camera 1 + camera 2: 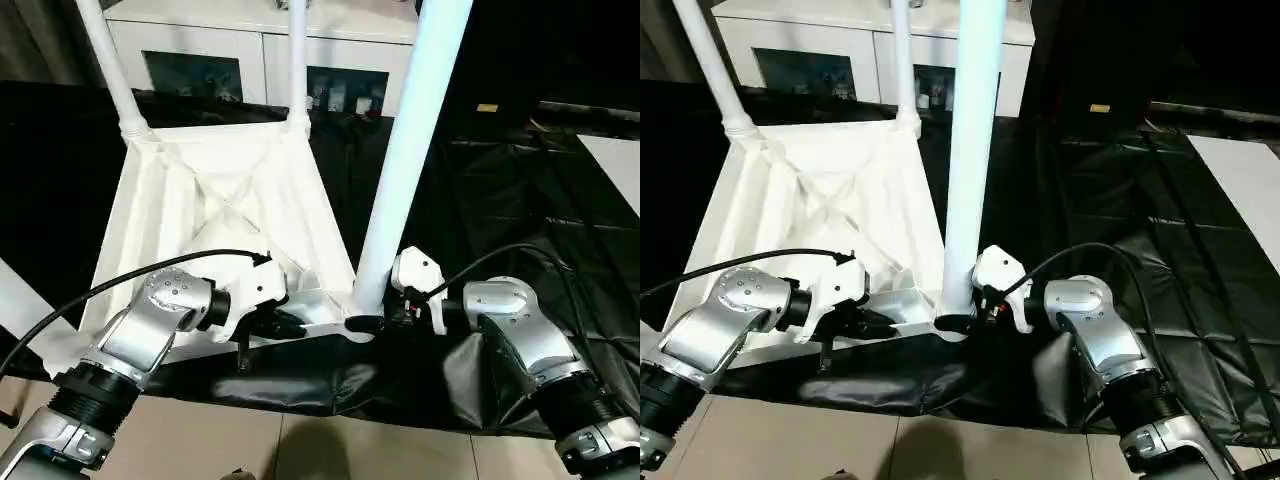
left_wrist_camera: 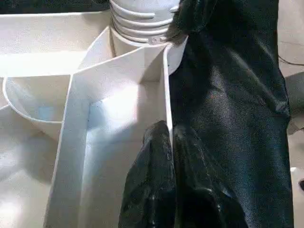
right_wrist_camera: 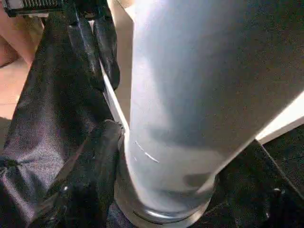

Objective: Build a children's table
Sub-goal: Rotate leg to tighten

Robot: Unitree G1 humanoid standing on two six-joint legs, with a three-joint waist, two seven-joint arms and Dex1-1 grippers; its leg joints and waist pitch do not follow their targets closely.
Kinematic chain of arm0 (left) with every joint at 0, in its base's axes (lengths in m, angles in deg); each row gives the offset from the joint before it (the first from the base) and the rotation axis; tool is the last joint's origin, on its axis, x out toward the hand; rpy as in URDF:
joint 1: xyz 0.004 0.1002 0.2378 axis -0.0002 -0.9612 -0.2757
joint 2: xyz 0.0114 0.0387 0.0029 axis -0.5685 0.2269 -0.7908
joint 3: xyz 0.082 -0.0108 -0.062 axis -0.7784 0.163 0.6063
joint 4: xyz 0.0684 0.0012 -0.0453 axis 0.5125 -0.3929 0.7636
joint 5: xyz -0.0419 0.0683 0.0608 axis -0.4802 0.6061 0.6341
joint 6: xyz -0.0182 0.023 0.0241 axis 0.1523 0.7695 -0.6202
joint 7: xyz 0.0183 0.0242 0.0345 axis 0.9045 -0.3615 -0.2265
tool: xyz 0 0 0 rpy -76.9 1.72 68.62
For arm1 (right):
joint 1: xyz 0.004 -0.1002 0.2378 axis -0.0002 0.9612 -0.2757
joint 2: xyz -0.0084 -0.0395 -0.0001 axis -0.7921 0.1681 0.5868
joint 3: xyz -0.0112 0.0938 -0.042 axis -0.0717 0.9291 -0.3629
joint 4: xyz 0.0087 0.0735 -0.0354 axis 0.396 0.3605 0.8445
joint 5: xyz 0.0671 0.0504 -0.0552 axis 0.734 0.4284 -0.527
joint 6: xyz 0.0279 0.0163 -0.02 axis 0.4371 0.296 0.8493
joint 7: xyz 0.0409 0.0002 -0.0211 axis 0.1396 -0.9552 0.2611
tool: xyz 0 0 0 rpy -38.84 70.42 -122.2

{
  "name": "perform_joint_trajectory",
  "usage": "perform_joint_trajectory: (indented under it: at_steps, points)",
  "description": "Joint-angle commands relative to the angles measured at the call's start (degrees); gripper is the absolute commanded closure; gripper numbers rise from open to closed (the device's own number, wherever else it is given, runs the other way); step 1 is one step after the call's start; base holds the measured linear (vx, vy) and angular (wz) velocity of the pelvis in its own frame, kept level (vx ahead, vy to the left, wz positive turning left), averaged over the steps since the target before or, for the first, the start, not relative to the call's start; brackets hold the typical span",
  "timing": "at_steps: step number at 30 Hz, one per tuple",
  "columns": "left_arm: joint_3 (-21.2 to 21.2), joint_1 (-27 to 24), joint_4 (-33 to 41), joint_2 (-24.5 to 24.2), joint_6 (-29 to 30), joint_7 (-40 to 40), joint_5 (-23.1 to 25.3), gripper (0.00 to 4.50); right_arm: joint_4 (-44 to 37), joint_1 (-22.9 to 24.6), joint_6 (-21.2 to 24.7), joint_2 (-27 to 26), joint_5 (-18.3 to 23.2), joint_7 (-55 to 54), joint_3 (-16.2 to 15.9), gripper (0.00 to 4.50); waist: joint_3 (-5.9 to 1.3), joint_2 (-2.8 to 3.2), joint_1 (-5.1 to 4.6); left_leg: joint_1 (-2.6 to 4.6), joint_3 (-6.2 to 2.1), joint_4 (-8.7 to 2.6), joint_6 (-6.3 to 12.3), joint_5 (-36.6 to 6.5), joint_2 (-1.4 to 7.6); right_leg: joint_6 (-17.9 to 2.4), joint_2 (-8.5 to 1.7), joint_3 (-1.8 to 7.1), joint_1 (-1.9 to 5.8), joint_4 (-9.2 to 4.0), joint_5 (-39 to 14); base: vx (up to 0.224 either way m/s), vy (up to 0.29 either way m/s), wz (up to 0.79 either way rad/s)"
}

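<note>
1. A white plastic table top lies upside down on a work table covered in black sheeting. Its near edge sits close to the robot.
2. The underside faces up. It is ribbed, with straight ribs crossing in an X, and has round sockets at the corners.
3. All four sockets hold legs. The far-left leg and the far-right leg stand in the far corners, both smooth white tubes leaning slightly.
4. The near-right leg is a thicker-looking pale tube standing in the near-right corner socket. Its ringed base sits in the socket's round collar.
5. The near-left corner socket holds a leg too, seen at the left edge.
6. The left gripper reaches in from the left on a bent silver forearm. Its two black fingers are pinched on the thin upright rim of the table top's near edge, one finger on each side.
7. The right gripper comes in from the right, wrist bent inward. One black finger presses against the base of the near-right leg; its grip appears to clasp the leg just above the socket.
8. The black sheeting is glossy, wrinkled and quilted, and hangs over the work table's front edge.
9. A white cabinet with glass doors stands behind.
</note>
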Motion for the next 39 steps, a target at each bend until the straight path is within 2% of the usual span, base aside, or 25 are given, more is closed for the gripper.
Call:
perform_joint_trajectory:
  at_steps: [1, 2, 3, 4, 6, 7, 8, 9, 10, 12, 14, 15, 17, 19, 23, 24, 26, 28, 30, 31, 33, 34, 35, 38, 39]
  points:
    - [-1.67, 0.96, -1.38, 1.02, -1.36, -1.63, 1.65, 4.50, 3.84, -0.39, 0.11, -0.79, -3.21, -4.61, 0.15, 1.88, -2.95, 0.50, -0.49, 0.10, -0.65, -4.71, 2.23, -10.64, 2.74, -13.93, -3.51, 2.51, 2.83, -3.76, -10.43, 0.000, 0.000, 0.00]
    - [-1.56, 1.70, -3.36, 2.07, -1.50, -4.57, 3.04, 4.50, 5.65, -0.93, -0.13, -2.34, -3.85, -8.75, 1.07, 1.88, -2.76, 0.49, -0.57, 0.11, -0.69, -4.91, 1.86, -12.00, 2.74, -13.40, -3.48, 2.48, 2.80, -4.04, -12.63, 0.000, 0.000, 0.00]
    - [-1.39, 2.62, -5.70, 3.34, -1.62, -7.65, 4.32, 4.50, 7.38, -1.54, 0.22, -4.08, -4.06, -13.03, 2.29, 1.89, -2.51, 0.48, -0.70, 0.44, -0.69, -4.99, 0.85, -14.40, 2.60, -12.03, -3.56, 2.51, 2.55, -4.63, -17.80, 0.000, 0.000, 0.00]
    - [-0.98, 3.28, -7.26, 4.47, -1.53, -9.86, 4.79, 4.50, 8.24, -1.92, 0.93, -5.45, -3.69, -15.99, 3.48, 1.89, -2.58, 0.46, -0.85, 0.95, -0.84, -5.01, -0.26, -16.38, 2.53, -10.68, -3.65, 2.52, 2.28, -5.10, -22.44, 0.000, 0.000, 0.00]
    - [0.20, 4.25, -9.14, 6.66, -0.50, -12.92, 4.44, 4.50, 8.99, -2.29, 2.24, -7.77, -2.14, -19.91, 5.72, 1.89, -2.70, 0.45, -0.83, 0.93, -0.98, -5.11, -0.97, -16.28, 2.55, -9.77, -3.75, 2.65, 2.33, -5.15, -22.85, 0.000, 0.000, 0.00]
    - [0.99, 5.37, -10.82, 8.71, 0.15, -15.93, 4.44, 4.50, 9.09, -2.37, 3.40, -9.91, -1.00, -23.58, 7.46, 1.89, -2.50, 0.42, -1.01, 0.62, -1.05, -5.29, -0.91, -17.07, 2.50, -9.03, -3.62, 2.53, 2.40, -5.32, -23.94, 0.000, 0.000, 0.00]
    - [1.83, 6.66, -12.69, 10.90, 1.11, -19.25, 4.47, 4.50, 9.27, -2.46, 4.19, -12.17, -0.21, -27.85, 9.06, 1.89, -2.55, 0.67, -1.00, 0.66, -1.12, -5.28, -1.11, -17.48, 2.45, -8.74, -3.69, 2.51, 2.28, -5.35, -24.56, 0.000, 0.000, 0.00]
    - [2.97, 8.19, -14.73, 13.41, 2.67, -22.88, 4.20, 4.50, 9.08, -2.29, 5.01, -14.90, 0.34, -33.05, 10.68, 1.89, -2.65, 0.53, -1.04, 0.91, -1.14, -5.27, -1.53, -17.75, 2.42, -8.16, -3.64, 2.46, 2.09, -5.55, -25.37, 0.000, 0.000, 0.00]
    - [3.11, 8.37, -15.00, 13.70, 2.80, -23.31, 4.20, 4.50, 9.13, -2.30, 5.04, -15.22, 0.38, -33.69, 10.85, 1.89, -2.81, 0.50, -0.94, 0.99, -1.22, -5.24, -1.58, -17.68, 2.37, -7.87, -3.69, 2.42, 1.99, -5.58, -25.57, 0.000, 0.000, 0.00]
    - [4.53, 9.85, -17.09, 15.85, 3.88, -27.59, 4.15, 4.50, 9.18, -2.20, 5.38, -17.30, 0.11, -38.31, 11.75, 1.90, -2.89, 0.64, -1.14, 0.52, -1.10, -5.26, -1.30, -16.37, 2.35, -7.98, -3.55, 2.55, 2.02, -5.53, -22.94, 0.000, 0.000, 0.00]
    - [6.72, 11.67, -19.78, 18.55, 4.68, -34.11, 4.14, 4.50, 9.23, -1.97, 5.54, -19.59, -2.14, -45.91, 12.38, 1.90, -2.92, 0.56, -1.11, 0.63, -0.93, -5.14, -1.18, -15.53, 2.39, -8.63, -3.43, 2.59, 1.83, -5.43, -20.75, 0.000, 0.000, 0.00]
    - [8.85, 13.46, -22.45, 21.21, 3.96, -41.78, 4.49, 4.50, 9.58, -1.54, 6.41, -22.75, -4.95, -54.22, 12.51, 1.90, -2.90, 1.02, -1.09, 0.63, -0.82, -5.05, -1.49, -14.89, 2.20, -9.10, -3.32, 2.71, 1.65, -5.38, -19.78, 0.000, 0.000, 0.00]
    - [10.36, 14.32, -23.91, 22.79, 1.44, -46.33, 4.54, 4.50, 10.08, -1.46, 6.06, -24.33, -8.46, -58.72, 10.80, 1.90, -3.17, 0.46, -0.89, 0.52, -0.87, -5.05, -1.44, -14.20, 2.08, -8.91, -3.30, 2.58, 2.04, -5.24, -18.88, 0.000, 0.000, 0.00]
    - [10.36, 14.62, -24.65, 23.44, 0.51, -46.78, 4.89, 4.50, 10.36, -1.56, 5.68, -25.28, -9.95, -59.76, 9.74, 1.91, -3.26, 0.64, -0.80, -0.25, -0.94, -5.00, -0.12, -11.55, 2.03, -8.39, -3.42, 2.73, 2.51, -4.79, -15.78, 0.000, 0.000, 0.00]
    - [7.61, 13.58, -24.34, 22.76, -0.10, -42.65, 6.18, 4.50, 7.17, -0.84, 2.84, -26.79, -6.07, -53.26, 9.86, 1.92, -3.45, 0.82, -0.88, -0.41, -0.79, -4.75, 1.38, -8.39, 2.05, -9.54, -3.29, 2.72, 2.83, -4.21, -9.00, 0.000, 0.000, 0.00]
    - [7.25, 13.47, -24.31, 22.50, -0.05, -42.02, 6.39, 4.50, 6.52, -0.55, 2.42, -26.79, -5.46, -52.43, 9.90, 1.61, -3.45, 0.83, -0.77, -0.36, -0.75, -4.71, 1.91, -7.97, 2.14, -10.19, -3.36, 2.73, 2.84, -4.07, -7.62, 0.000, 0.000, 0.00]
    - [6.68, 13.19, -24.09, 21.87, -1.14, -40.69, 6.60, 4.50, 5.55, -0.11, 1.97, -26.22, -5.36, -51.76, 9.85, 1.42, -3.32, 0.88, -0.79, -0.50, -0.82, -4.86, 2.70, -8.46, 2.19, -10.40, -3.39, 2.67, 3.03, -4.19, -7.55, 0.000, 0.000, 0.00]
    - [5.23, 12.55, -23.88, 20.29, -2.95, -37.31, 6.77, 4.50, 3.07, 0.82, 1.38, -24.95, -4.75, -50.75, 10.45, 1.29, -3.17, 0.79, -2.26, -1.45, -1.34, -5.33, 2.24, -10.08, 2.18, -9.45, -3.55, 2.40, 3.73, -4.22, -10.72, 0.000, 0.000, 0.00]
    - [4.36, 12.06, -23.45, 19.34, -3.98, -35.20, 6.85, 4.50, 1.84, 1.21, 1.37, -24.04, -4.51, -49.78, 10.78, 1.12, -3.35, 0.79, -2.88, -1.05, -1.31, -5.05, 2.29, -9.65, 2.24, -9.91, -3.53, 2.57, 3.33, -4.35, -10.48, 0.000, 0.000, 0.00]
    - [3.61, 11.19, -22.33, 18.08, -3.30, -32.53, 6.82, 4.50, 0.23, 1.56, 1.81, -22.25, -3.44, -46.36, 11.06, 0.98, -3.48, 0.75, -2.72, -0.66, -1.10, -4.78, 2.88, -8.96, 2.33, -11.26, -3.52, 2.64, 3.15, -4.23, -8.69, 0.000, 0.000, 0.00]
    - [2.45, 9.91, -20.00, 16.30, -3.03, -28.39, 6.32, 4.50, -1.68, 1.94, 1.79, -19.21, -2.15, -40.99, 11.00, 0.84, -3.50, 0.90, -2.46, -0.81, -0.93, -4.50, 4.24, -5.76, 2.48, -12.91, -3.42, 2.78, 3.24, -3.48, -2.88, 0.000, 0.000, 0.00]
    - [1.96, 9.28, -18.73, 15.33, -2.57, -26.53, 6.06, 4.50, -2.81, 2.24, 2.13, -17.34, -1.42, -37.97, 10.78, 0.84, -3.38, 1.13, -2.35, -0.65, -0.83, -4.45, 4.88, -5.99, 2.47, -13.72, -3.25, 2.60, 3.16, -3.47, -1.70, 0.000, 0.000, 0.00]
    - [1.45, 8.89, -18.01, 14.60, -3.18, -24.89, 5.98, 4.50, -3.43, 2.41, 2.27, -16.08, -1.02, -36.12, 10.64, 0.79, -3.38, 1.09, -2.35, -0.73, -0.78, -4.40, 5.09, -5.93, 2.51, -13.94, -3.34, 2.70, 3.20, -3.36, -1.08, 0.000, 0.000, 0.00]
    - [-1.62, 6.11, -12.95, 8.95, -7.01, -13.96, 5.04, 4.50, -7.90, 4.51, 2.29, -5.41, 0.01, -22.19, 8.86, 0.42, -3.37, 1.05, -1.98, -0.70, -0.85, -4.31, 5.87, -6.23, 2.62, -14.81, -3.40, 2.67, 3.51, -3.24, -0.06, 0.000, 0.000, 0.00]
    - [-1.96, 5.59, -11.74, 7.26, -6.24, -11.63, 4.63, 4.50, -9.40, 5.49, 2.82, -1.73, 0.66, -17.59, 8.45, 0.39, -3.29, 1.08, -1.80, -0.52, -0.71, -4.28, 6.03, -6.77, 2.70, -14.98, -3.39, 2.76, 3.35, -3.23, -0.37, 0.000, 0.000, 0.00]
